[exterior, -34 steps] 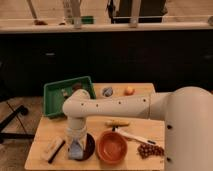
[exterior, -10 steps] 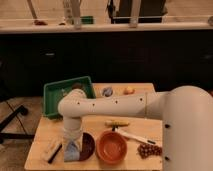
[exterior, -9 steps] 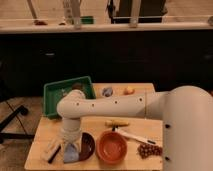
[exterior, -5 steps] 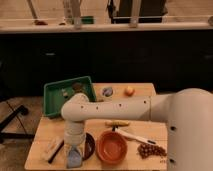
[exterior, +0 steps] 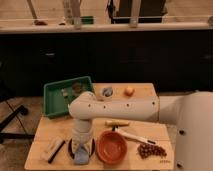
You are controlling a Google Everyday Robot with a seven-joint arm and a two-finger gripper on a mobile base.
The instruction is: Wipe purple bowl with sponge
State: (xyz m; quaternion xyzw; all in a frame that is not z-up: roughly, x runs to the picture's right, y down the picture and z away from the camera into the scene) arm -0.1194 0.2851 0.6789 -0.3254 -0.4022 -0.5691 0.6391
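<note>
Wooden and pale, the table (exterior: 150, 131) in front of the dark cabinets carries everything we work with. Our arm reaches down at the left front, and the gripper (exterior: 81, 148) sits low over the purple bowl (exterior: 90, 145), of which only a dark rim shows beside the wrist. The sponge (exterior: 81, 157) hangs above the bowl's front edge, directly under the gripper; the fingers are closed on it. Just right of the purple bowl, close enough that the rims may touch, sits the larger orange bowl (exterior: 112, 147); to the left lies a tan block with a dark edge (exterior: 54, 149). We judge the main risk to be the light bowl sliding or tipping under a sideways wipe, knocking the orange bowl, or the sponge slipping off the rim toward the table edge.
</note>
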